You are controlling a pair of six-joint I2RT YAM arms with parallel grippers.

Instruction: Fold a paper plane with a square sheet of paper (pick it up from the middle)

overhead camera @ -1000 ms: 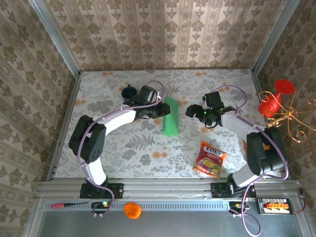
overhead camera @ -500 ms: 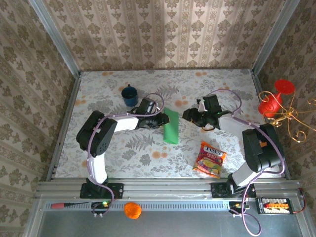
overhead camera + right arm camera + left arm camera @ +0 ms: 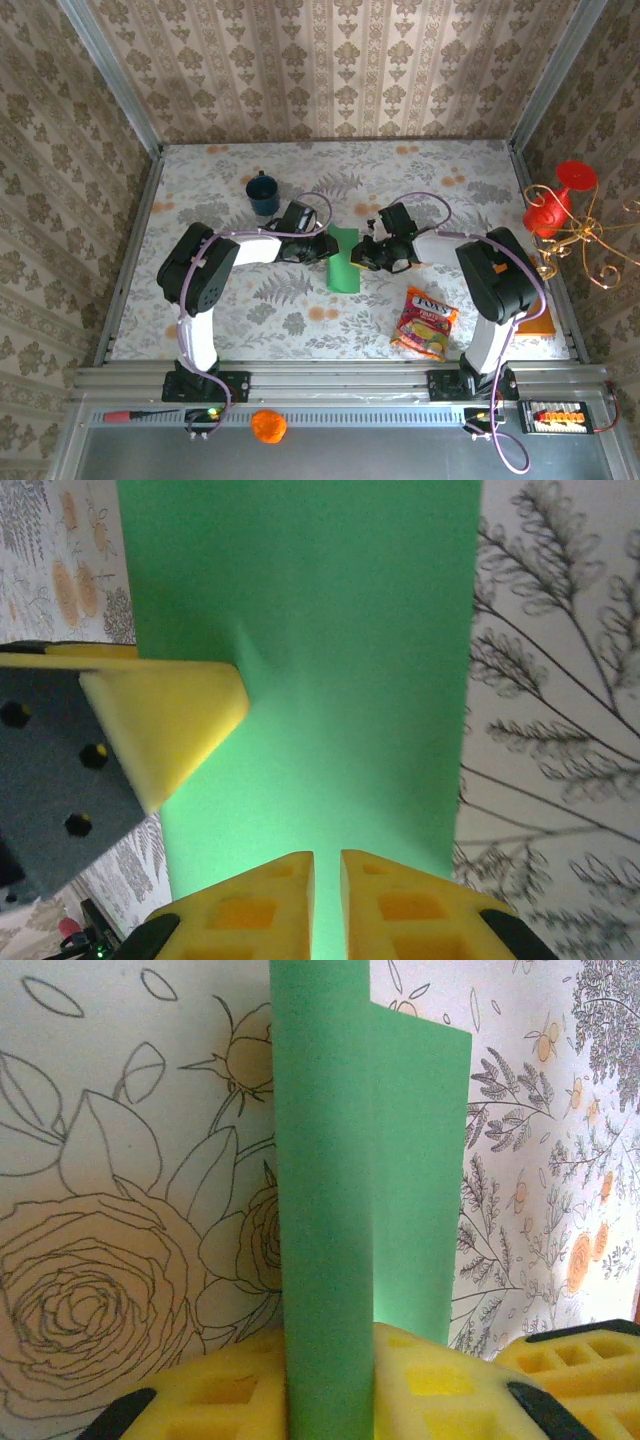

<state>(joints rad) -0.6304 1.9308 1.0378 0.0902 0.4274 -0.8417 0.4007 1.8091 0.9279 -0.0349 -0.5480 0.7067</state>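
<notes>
The square sheet of paper (image 3: 342,268) is bright green and folded into a long strip, lying mid-table. My left gripper (image 3: 322,247) is at its left edge. In the left wrist view the strip (image 3: 325,1190) stands up between the yellow pads (image 3: 445,1380), and my left gripper (image 3: 330,1375) is shut on it. My right gripper (image 3: 366,256) is at the strip's right edge. In the right wrist view its jaws (image 3: 327,890) are closed to a thin slit on the green paper (image 3: 330,650), with a left finger (image 3: 165,720) pressing the sheet. A paper plane is out of view.
A blue mug (image 3: 263,192) stands behind the left arm. A colourful snack packet (image 3: 426,322) lies front right. An orange-brown board (image 3: 540,322) lies by the right wall, near a red ornament (image 3: 548,208). Metal rails edge the table.
My right gripper has moved left to the green strip and closed its jaws from wide open. The left gripper has lowered the strip toward the table and tightened slightly.
</notes>
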